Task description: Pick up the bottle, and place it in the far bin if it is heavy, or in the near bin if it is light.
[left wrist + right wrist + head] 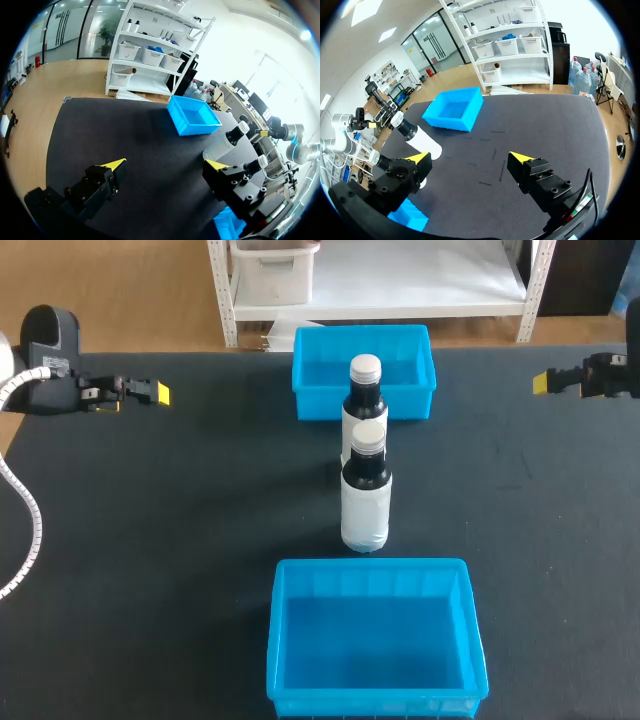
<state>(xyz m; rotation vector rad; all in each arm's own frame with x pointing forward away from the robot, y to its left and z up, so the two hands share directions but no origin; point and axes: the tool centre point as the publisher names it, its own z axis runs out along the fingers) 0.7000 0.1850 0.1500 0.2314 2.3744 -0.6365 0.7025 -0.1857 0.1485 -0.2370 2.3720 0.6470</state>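
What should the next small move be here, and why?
Probably swing the right gripper in toward the nearer bottle. It and the left gripper hang open at the sides of the table, well clear of that bottle and the farther bottle, which stand upright in line between the far bin and the near bin; weight can't be judged until one is lifted.

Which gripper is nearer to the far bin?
Right, narrowly. The right gripper hangs to the right of the far bin; the left gripper hangs farther off on its left, both apart from it.
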